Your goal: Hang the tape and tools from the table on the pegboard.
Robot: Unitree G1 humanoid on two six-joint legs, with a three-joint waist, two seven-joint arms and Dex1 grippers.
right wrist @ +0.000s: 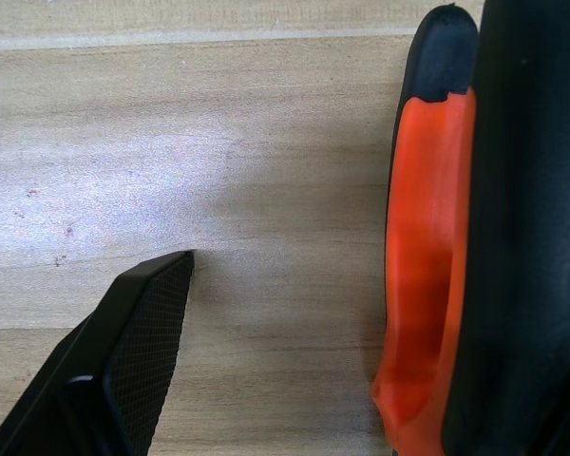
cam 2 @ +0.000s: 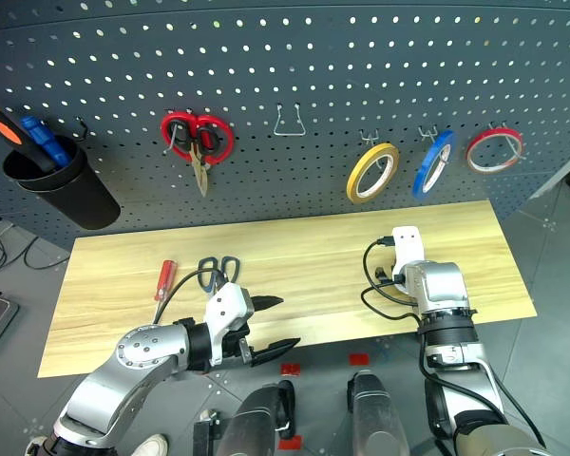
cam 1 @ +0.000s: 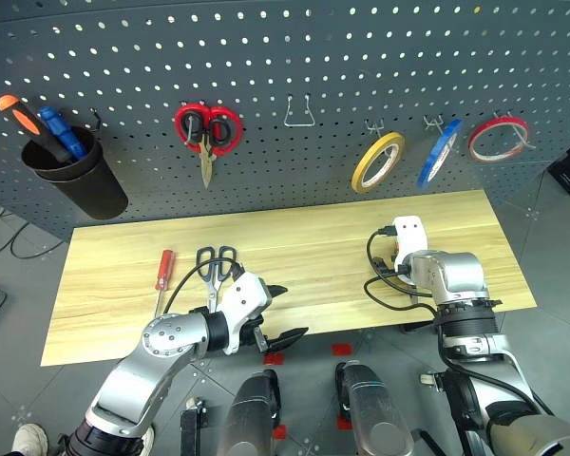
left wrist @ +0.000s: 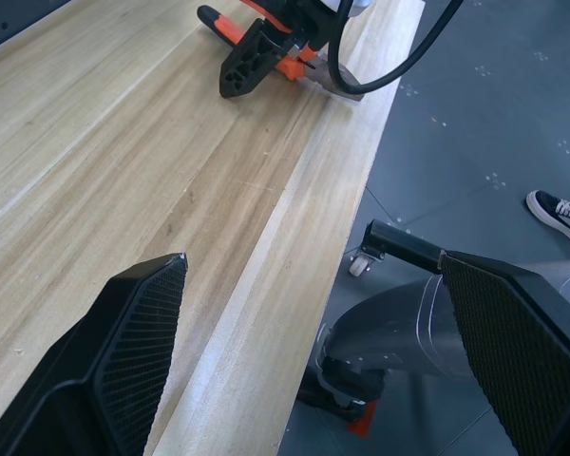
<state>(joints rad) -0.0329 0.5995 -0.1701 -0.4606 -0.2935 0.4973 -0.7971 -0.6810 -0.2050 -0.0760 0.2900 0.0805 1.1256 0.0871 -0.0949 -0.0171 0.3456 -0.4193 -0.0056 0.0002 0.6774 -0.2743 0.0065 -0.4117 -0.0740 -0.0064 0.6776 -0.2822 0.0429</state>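
Right end effector (right wrist: 294,323) released, fingers straddling the pliers (right wrist: 427,237) handle on the bench (cam 1: 313,247). Left end effector (cam 1: 285,313) released, empty, at the bench's near edge.

A dark grey perforated pegboard (cam 1: 266,57) stands behind a light yellowish plank table (cam 1: 304,247). Red-handled scissors (cam 1: 207,133), a yellow tape roll (cam 1: 377,161), a thin blue tape ring (cam 1: 439,152) and a red tape roll (cam 1: 499,139) hang on hooks. On the table lie a small red-handled screwdriver (cam 1: 162,278) and dark-handled scissors (cam 1: 215,269). The left claw (cam 1: 283,312) hangs with fingers spread at the table's near edge.
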